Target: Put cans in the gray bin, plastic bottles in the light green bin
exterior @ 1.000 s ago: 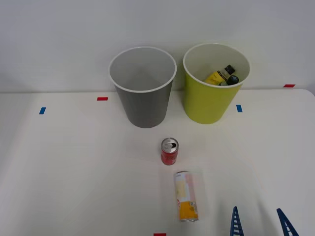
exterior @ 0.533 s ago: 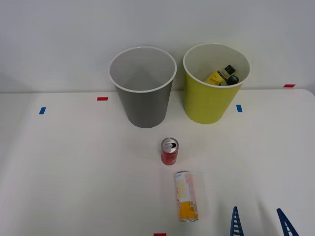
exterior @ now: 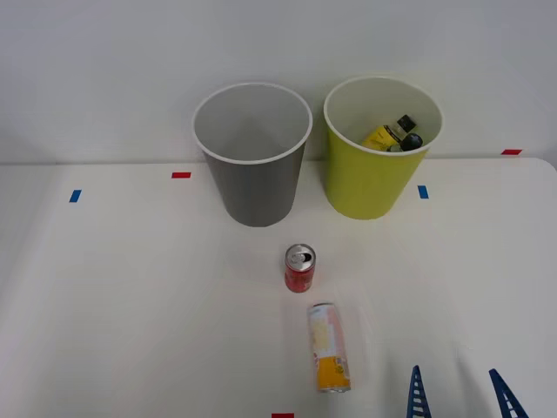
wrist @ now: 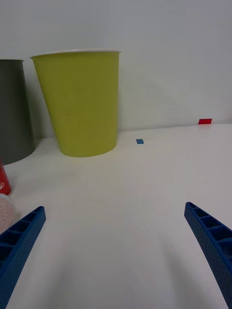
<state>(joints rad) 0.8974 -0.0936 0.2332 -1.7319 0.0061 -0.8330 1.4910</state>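
We find the shorter red metal can with a silver top standing upright on the white table, in front of the round tapered gray plastic bin. The tall slim white-pink can with an orange end lies on its side just nearer to us. The small black-capped plastic bottles rest inside the round yellow-green plastic bin, beside the gray one. The right gripper hovers with blue ribbed fingers spread, holding nothing, near the lying can.
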